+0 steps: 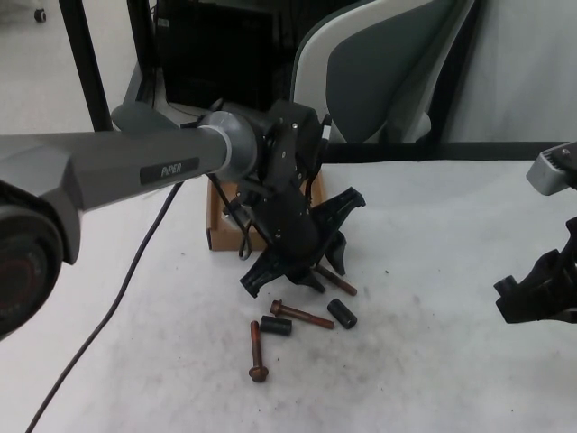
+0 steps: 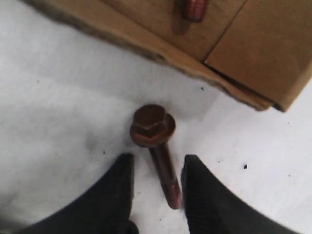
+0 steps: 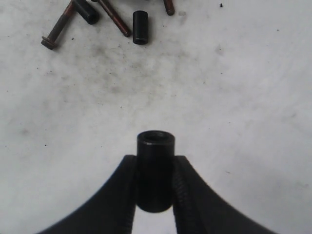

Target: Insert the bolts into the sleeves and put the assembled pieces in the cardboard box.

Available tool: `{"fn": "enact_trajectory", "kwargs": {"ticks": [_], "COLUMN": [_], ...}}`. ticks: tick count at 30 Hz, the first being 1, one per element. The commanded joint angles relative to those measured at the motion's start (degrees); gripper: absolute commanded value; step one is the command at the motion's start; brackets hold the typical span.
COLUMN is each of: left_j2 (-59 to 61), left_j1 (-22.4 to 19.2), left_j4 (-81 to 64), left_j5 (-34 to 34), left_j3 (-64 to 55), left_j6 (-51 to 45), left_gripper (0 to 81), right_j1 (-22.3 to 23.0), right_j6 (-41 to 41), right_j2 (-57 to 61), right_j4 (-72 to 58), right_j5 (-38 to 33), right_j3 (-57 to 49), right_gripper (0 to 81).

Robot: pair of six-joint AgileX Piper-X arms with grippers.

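Loosely strewn: three bolts, two sleeves.

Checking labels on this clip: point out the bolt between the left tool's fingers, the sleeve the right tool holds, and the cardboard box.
bolt (image 2: 152, 127), left wrist view, on its hex head.
sleeve (image 3: 155, 170), right wrist view, on its side wall.
cardboard box (image 2: 258, 53), left wrist view, on a flap.
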Motion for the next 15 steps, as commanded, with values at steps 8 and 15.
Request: {"fn": "enact_trajectory", "kwargs": {"ticks": [8,15], "left_j2": [2.02,2.02], "left_j1": [0.75,0.75], "left_j4": [0.02,-1.10], "left_j5": [-5.74,-7.39], "left_j3": [-0.27,-0.27], "left_j6": [-0.76,-0.04], "left_gripper": [18.1,0.8], "right_j1": [-0.24,-0.24], "right_j6": [0.42,1.91], "right_j2": [-1.15,-10.67], "right_j4": [0.01,-4.35], "right_j5": [-2.65,-5.51], "right_j3": [0.09,5.06], "right_gripper": [0.2,0.2]}}
